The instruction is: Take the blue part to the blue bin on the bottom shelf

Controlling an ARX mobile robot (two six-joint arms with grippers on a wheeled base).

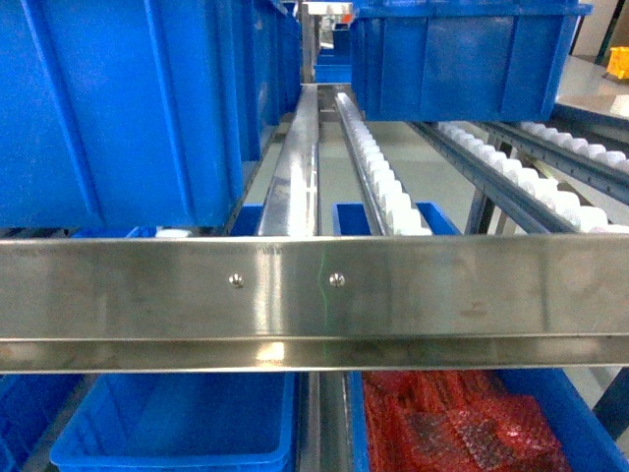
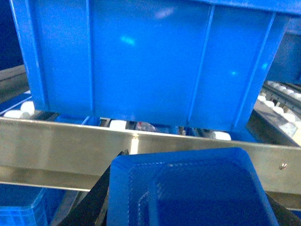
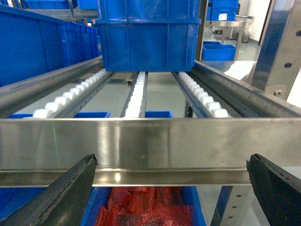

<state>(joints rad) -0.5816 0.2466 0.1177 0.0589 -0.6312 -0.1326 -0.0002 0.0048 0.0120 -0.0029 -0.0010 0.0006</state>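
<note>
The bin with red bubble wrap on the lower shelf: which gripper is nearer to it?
Right. The right gripper, open, hangs just above and in front of the red-filled bin. The left gripper, holding the blue part, faces another shelf section where that bin does not show.

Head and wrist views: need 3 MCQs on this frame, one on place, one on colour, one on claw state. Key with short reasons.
1. Where does the bin with red bubble wrap sit?
A. on the top rollers
B. below the steel rail, right side
C. in the left claw

2. What colour is the part held in the left claw?
A. blue
B. red
C. white

3. How is the right claw set?
A. shut on a bin
B. shut on nothing
C. open, holding nothing

Key:
1 B: in the head view, the red wrap lies in a blue bin under the steel rail, lower right.
2 A: the left wrist view shows a blue tray-like part between the black fingers.
3 C: its fingers stand wide apart with only the rail between.
</note>
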